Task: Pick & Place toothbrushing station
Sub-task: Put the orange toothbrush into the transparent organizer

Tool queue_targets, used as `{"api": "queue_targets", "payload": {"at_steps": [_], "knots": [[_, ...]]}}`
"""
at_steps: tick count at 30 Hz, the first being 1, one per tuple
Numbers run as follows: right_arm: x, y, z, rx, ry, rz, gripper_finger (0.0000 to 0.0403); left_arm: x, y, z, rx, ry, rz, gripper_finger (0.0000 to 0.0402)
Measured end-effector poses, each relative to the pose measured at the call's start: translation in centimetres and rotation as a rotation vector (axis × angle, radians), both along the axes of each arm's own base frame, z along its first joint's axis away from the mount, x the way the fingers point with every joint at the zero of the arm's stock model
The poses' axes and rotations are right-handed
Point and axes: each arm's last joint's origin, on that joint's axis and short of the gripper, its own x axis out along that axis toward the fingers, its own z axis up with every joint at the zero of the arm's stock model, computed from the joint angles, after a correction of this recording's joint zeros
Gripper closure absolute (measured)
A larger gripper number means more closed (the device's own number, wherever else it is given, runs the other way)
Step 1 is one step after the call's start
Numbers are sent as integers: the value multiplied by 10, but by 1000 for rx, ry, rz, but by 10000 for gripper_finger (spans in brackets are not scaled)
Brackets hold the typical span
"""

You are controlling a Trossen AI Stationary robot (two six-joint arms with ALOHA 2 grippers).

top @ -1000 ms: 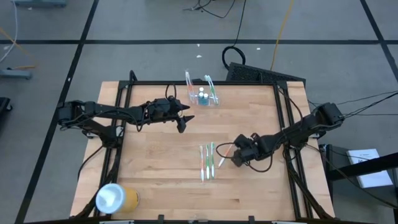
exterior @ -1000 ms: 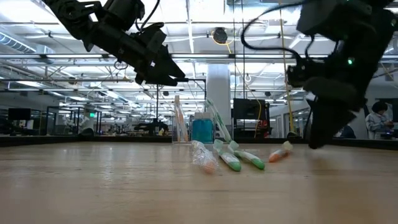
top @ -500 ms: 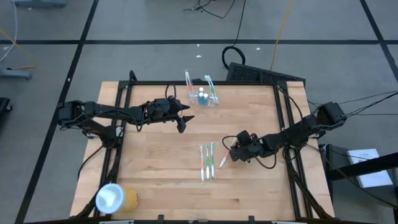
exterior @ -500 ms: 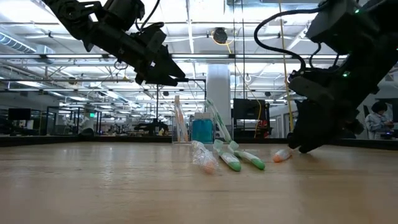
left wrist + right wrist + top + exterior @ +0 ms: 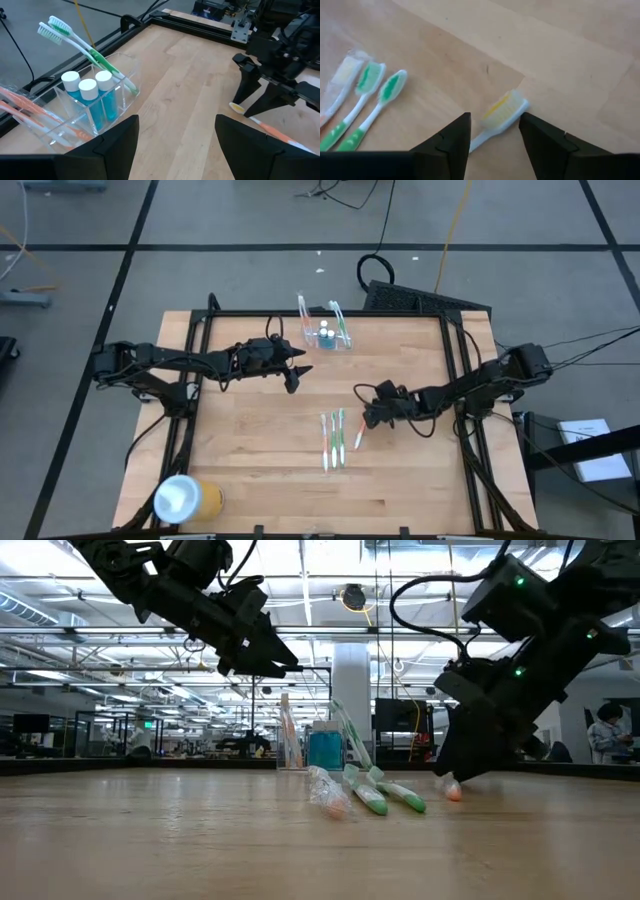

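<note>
**Right arm lines up on a stray brush while the station waits at the far edge**

The toothbrushing station (image 5: 327, 335), a small clear plastic holder with rounded ends, stands near the far edge of the wooden counter (image 5: 260, 460), upright and untouched. It carries three white-capped blue tubes (image 5: 90, 92) in its middle and green-and-white toothbrushes (image 5: 75, 42) leaning out of one end, so it reads as the place where loose brushes belong.

The left gripper (image 5: 295, 375) hovers just beside the station, jaws spread and empty, apparently waiting.

Mid-counter, three more brushes (image 5: 334, 438) lie side by side. Beside them lies an orange-and-white toothbrush (image 5: 501, 116). The right gripper (image 5: 368, 416) is low over it, jaws spread to either side of the bristled head without pinching yet, probably to lift it next.
</note>
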Motion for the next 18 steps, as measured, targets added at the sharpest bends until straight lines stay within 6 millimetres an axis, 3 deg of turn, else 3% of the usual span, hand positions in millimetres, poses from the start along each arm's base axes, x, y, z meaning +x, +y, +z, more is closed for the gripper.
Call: {"api": "queue_targets", "payload": {"at_steps": [11, 18], "knots": [[6, -10, -23, -77, 78, 15, 249, 0, 0, 1, -1, -7, 0, 131], [7, -8, -20, -23, 64, 65, 262, 0, 0, 1, -1, -7, 1, 131]]}}
